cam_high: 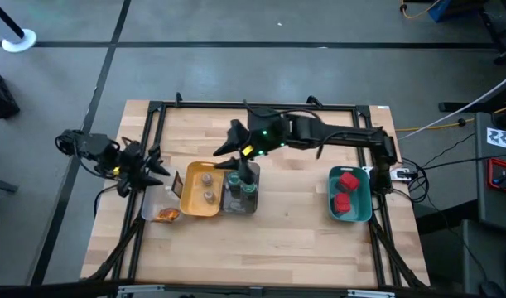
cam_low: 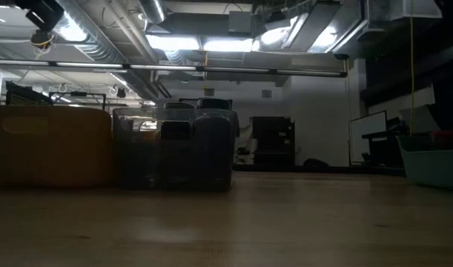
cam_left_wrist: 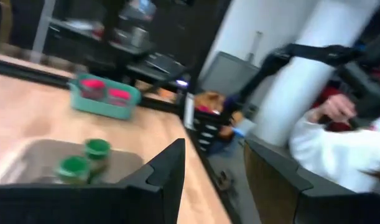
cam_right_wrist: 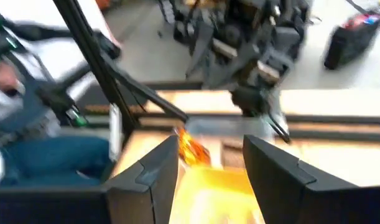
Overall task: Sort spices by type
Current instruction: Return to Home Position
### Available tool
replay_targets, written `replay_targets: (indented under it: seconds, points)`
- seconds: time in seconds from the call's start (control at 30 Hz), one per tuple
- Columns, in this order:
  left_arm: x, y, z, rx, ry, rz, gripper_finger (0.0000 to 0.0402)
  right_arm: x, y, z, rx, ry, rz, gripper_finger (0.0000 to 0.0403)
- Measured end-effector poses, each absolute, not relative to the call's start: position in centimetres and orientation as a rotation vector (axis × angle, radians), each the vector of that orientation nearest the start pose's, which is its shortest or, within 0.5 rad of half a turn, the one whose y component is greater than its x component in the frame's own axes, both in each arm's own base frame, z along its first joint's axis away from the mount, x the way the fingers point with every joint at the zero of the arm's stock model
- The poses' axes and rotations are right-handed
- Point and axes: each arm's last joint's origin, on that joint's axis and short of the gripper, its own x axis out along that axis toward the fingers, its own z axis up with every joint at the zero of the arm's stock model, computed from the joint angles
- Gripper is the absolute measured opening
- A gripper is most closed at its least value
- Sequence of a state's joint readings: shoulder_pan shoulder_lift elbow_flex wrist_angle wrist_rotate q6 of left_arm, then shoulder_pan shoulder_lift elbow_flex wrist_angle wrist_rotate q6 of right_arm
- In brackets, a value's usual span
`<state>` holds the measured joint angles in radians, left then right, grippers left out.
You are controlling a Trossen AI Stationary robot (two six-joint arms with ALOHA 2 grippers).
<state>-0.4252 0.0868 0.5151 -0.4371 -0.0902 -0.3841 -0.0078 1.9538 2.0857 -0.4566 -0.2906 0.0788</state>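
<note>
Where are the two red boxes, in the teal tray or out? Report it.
In. The high view shows both red boxes lying inside the teal tray, within its walls, near the right edge of the table.

left arm (cam_high: 91,147): folded low at the left side, wrist turned rightward
left gripper (cam_high: 156,168): aimed right, fingers (cam_left_wrist: 168,171) spread wide
right arm (cam_high: 352,134): stretched leftward from its right-side base, elbow nearly straight
right gripper (cam_high: 226,146): aimed left, fingers (cam_right_wrist: 153,168) parted
</note>
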Motion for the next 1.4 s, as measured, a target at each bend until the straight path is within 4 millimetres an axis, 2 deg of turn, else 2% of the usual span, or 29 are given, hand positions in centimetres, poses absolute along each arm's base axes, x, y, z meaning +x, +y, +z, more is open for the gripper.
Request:
replay_targets:
  seconds: [0.1,0.23,0.4,0.57,0.67,0.83,0.93,1.03,1.13,1.23,1.4]
  points:
    - [4.5,-1.4,28.3,-0.342,0.051,-0.242,0.0148,43.4,0.4,41.0,0.088,0.41,0.228,0.0182]
    - [3.1,-0.5,28.2,-0.319,0.035,-0.128,0.0148,42.7,0.3,39.8,0.08,0.55,0.206,0.0182]
    - [1.9,0.4,29.1,-0.308,0.043,-0.005,0.0148,41.9,0.2,38.6,0.075,0.7,0.143,0.0182]
    - [2.2,0.5,28.7,-0.241,0.046,0.081,0.0148,40.3,-0.2,38.7,0.022,0.806,0.036,0.0182]
    - [2.9,0.4,27.7,-0.209,0.062,0.135,0.0148,39.6,-0.7,38.7,-0.021,0.856,0.015,0.0182]
    - [4.5,-0.2,25.7,-0.189,0.051,0.21,0.0148,37.8,-3.0,38.6,-0.051,0.975,-0.003,0.0182]
    - [5.5,-0.4,24.3,-0.182,0.034,0.293,0.0148,37.2,-5.0,37.6,-0.02,1.002,0.018,0.0182]
    - [6.0,-0.4,23.0,-0.186,0.037,0.412,0.0148,36.2,-7.1,35.7,0.071,1.011,0.083,0.0182]
    - [6.2,-0.3,22.3,-0.196,0.036,0.471,0.0148,34.3,-9.1,33.7,0.147,0.982,0.086,0.0182]
    - [6.5,-0.5,21.4,-0.181,0.062,0.477,0.0148,31.8,-10.7,31.9,0.218,0.936,0.003,0.0182]
    - [6.8,-0.6,20.6,-0.176,0.075,0.478,0.0148,26.3,-11.3,30.4,0.307,0.823,-0.126,0.0182]
